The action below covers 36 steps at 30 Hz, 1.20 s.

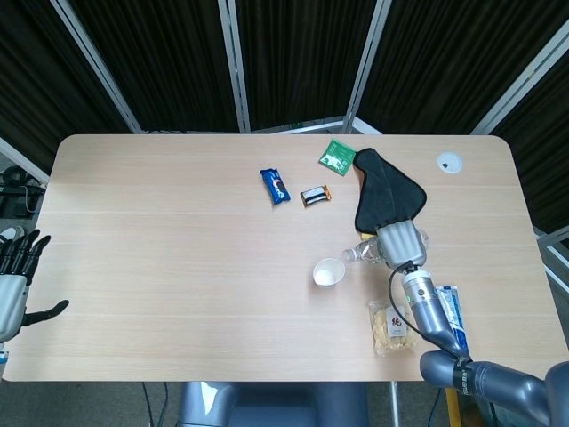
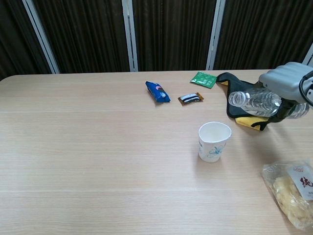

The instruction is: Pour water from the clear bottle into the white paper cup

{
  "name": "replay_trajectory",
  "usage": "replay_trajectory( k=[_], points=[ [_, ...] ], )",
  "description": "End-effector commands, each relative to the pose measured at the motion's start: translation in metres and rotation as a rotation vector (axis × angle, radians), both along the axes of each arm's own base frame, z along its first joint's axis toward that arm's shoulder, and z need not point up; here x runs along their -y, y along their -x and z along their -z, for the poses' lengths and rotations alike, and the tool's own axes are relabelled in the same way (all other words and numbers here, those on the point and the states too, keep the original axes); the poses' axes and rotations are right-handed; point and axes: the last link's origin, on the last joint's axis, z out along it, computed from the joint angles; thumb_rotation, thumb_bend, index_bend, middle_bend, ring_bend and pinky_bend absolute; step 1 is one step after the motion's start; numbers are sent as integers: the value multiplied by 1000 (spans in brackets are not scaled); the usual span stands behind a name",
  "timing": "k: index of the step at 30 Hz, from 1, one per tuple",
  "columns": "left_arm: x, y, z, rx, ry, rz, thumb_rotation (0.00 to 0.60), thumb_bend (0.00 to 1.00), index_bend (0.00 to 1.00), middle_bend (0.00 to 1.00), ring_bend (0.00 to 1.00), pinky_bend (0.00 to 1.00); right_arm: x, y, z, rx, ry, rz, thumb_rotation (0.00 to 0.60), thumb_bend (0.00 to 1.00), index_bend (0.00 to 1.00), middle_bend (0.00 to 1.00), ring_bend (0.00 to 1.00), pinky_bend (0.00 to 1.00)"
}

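A white paper cup [image 1: 328, 272] [image 2: 213, 141] with a blue flower print stands upright and open near the table's middle right. My right hand [image 1: 399, 241] [image 2: 285, 82] grips the clear bottle [image 1: 364, 252] [image 2: 256, 102], which lies almost level above the table. Its uncapped mouth points left, up and to the right of the cup and apart from it. My left hand [image 1: 16, 280] is off the table's left edge, fingers spread and holding nothing.
A dark cloth over a yellow one [image 1: 385, 199] [image 2: 248, 102] lies behind the bottle. A bag of snacks [image 1: 392, 327] [image 2: 293, 190] sits right of the cup. A blue wrapper [image 1: 275, 186], a small dark wrapper [image 1: 315, 195], a green packet [image 1: 337, 156] and a white disc [image 1: 449, 161] lie farther back.
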Motion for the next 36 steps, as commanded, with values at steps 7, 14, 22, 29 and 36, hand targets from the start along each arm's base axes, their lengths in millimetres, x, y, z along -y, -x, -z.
replay_trajectory(
  k=[7,14,22,29,36],
  points=[
    [0,-1,1,-2,1,1,600,0,0,0,0,0,1,1,-3,-32,21,-25,600,584,540,628,547,443],
    [0,-1,2,-5,6,0,600,0,0,0,0,0,0,0,-5,-48,35,-43,600,584,541,629,553,443],
    [1,-1,2,-4,5,1,600,0,0,0,0,0,-1,-1,-6,-78,50,-69,600,583,542,629,553,443],
    [0,-1,1,-5,5,2,600,0,0,0,0,0,-1,-3,-7,-115,60,-95,600,584,543,629,553,443],
    [0,-1,1,-3,4,1,600,0,0,0,0,0,-2,-4,-7,-133,65,-106,600,584,543,629,553,443]
  ],
)
